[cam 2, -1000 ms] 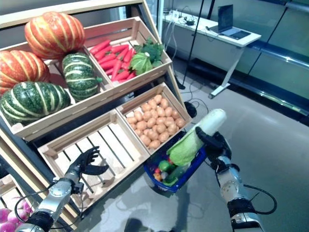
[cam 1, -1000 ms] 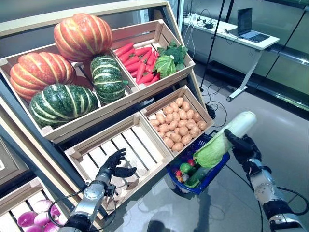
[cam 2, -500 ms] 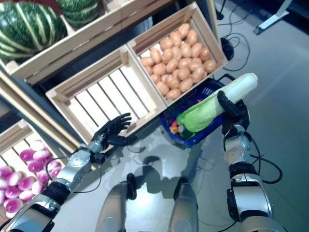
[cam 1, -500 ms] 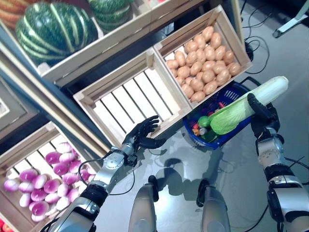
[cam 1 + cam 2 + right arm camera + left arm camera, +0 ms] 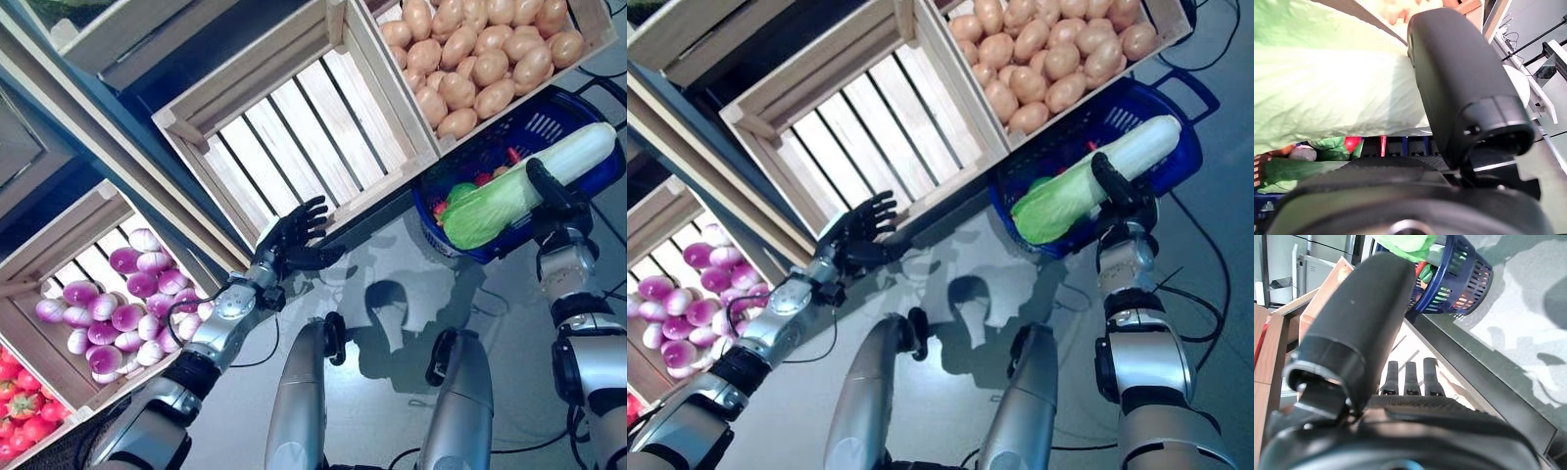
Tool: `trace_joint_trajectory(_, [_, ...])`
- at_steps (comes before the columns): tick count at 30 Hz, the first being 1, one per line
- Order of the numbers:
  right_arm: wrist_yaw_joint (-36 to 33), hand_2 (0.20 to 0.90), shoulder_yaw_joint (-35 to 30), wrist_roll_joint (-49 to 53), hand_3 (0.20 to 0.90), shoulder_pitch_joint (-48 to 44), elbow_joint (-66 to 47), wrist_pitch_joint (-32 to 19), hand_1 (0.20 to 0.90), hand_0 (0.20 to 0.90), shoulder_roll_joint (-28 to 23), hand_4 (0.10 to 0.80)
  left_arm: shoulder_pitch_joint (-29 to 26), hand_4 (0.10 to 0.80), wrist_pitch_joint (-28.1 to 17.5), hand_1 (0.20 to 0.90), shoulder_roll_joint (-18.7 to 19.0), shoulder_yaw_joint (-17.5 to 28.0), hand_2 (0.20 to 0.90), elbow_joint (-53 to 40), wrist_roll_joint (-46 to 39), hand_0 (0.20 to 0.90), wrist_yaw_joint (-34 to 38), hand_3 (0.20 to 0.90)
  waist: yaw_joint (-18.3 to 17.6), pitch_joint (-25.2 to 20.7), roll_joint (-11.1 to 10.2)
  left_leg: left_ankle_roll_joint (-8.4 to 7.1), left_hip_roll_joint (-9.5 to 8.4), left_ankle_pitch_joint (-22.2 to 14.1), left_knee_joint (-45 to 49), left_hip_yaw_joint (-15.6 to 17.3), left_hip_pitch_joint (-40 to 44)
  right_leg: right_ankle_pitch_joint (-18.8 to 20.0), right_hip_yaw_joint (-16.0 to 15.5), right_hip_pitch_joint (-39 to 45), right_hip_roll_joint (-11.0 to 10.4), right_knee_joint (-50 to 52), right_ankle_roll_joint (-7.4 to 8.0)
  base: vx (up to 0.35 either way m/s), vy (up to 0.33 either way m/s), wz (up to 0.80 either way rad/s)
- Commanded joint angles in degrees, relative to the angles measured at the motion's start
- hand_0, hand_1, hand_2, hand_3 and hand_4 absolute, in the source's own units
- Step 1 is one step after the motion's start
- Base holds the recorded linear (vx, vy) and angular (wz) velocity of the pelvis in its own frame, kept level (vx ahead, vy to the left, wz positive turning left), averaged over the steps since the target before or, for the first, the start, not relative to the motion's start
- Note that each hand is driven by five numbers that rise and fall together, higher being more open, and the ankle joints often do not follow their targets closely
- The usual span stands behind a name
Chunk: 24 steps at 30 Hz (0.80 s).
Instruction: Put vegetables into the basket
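Observation:
My right hand [image 5: 554, 199] is shut on a long napa cabbage [image 5: 519, 188], white at the stem and green at the leafy end, and holds it level over the blue basket [image 5: 549, 122] on the floor. The leafy end hangs above the basket's near rim. The cabbage [image 5: 1327, 83] fills the right wrist view, with red and green vegetables [image 5: 1334, 147] below it in the basket. My left hand [image 5: 292, 238] is open, fingers spread, in front of the empty slatted crate [image 5: 284, 127].
A crate of potatoes [image 5: 470, 59] stands right behind the basket. A lower crate of purple onions [image 5: 118, 304] sits at the left, with red vegetables [image 5: 24, 411] in the corner. Grey floor lies below the shelves.
The camera has tilted further down, so the shelves slid up the picture. The cabbage is still held over the basket, now a little lower toward it. My left hand stays open.

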Motion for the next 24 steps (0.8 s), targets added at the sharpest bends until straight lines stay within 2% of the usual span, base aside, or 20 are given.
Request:
trace_joint_trajectory(1, [-0.70, 0.900, 2.19, -1.08, 0.900, -8.67, -1.51, -3.70, 0.900, 0.900, -4.96, 0.800, -5.31, 0.800, -4.98, 0.900, 0.06, 1.86, 0.900, -5.91, -2.26, 0.900, -0.12, 0.900, -0.94, -0.03, 0.68, -1.03, -0.01, -7.49, 2.92, 2.25, 5.20, -0.58, 1.21, 3.46, 2.86, 2.12, -5.42, -0.064, 0.008, 0.10])
trace_joint_trajectory(7, [-1.16, 0.900, 1.83, -1.65, 0.900, -10.06, -1.11, -4.26, 0.900, 0.900, -5.50, 0.800, -6.79, 0.800, -3.63, 0.900, 0.42, 2.31, 0.900, -6.85, -2.25, 0.900, 1.32, 0.900, -0.87, -0.03, 0.28, -1.16, 0.58, -8.18, 3.98, 2.10, 4.86, -0.97, 1.15, 3.08, 3.01, 2.87, -5.23, -0.064, 0.000, 0.00])
trace_joint_trajectory(14, [-0.34, 0.900, 0.93, -0.92, 0.900, -9.19, -1.48, -3.92, 0.900, 0.900, -6.34, 0.800, -6.91, 0.800, -2.18, 0.900, 1.99, 2.78, 0.900, -6.09, -2.51, 0.900, 0.14, 0.900, -0.40, -0.20, -1.40, -1.24, 1.55, -7.78, 2.11, 0.99, 7.54, 0.05, 0.45, 6.10, 3.30, 0.68, -4.66, -0.010, -0.062, -0.02])
trace_joint_trajectory(16, [-0.14, 0.900, 0.60, -0.78, 0.900, -8.30, -1.55, -4.06, 0.900, 0.900, -6.22, 0.800, -6.59, 0.800, -1.79, 0.900, 2.37, 2.78, 0.900, -5.93, -2.71, 0.900, -0.39, 0.900, -0.27, -0.58, -1.98, -0.91, 1.96, -5.47, -0.54, 1.17, 8.72, 2.41, -0.30, 7.46, 3.38, -2.03, -4.92, -0.042, -0.066, 0.07])
trace_joint_trajectory(24, [-0.99, 0.900, -0.74, -1.21, 0.900, -4.05, -1.90, -3.54, 0.900, 0.900, -4.95, 0.800, -4.72, 0.800, -0.17, 0.900, 2.49, 2.42, 0.900, -4.67, -1.96, 0.900, -0.95, 0.900, 0.48, -3.53, -4.30, -1.38, 3.56, -2.44, -8.97, 0.87, 15.62, 5.05, -1.88, 14.98, 4.50, -9.67, -4.26, 0.050, -0.034, 0.00])
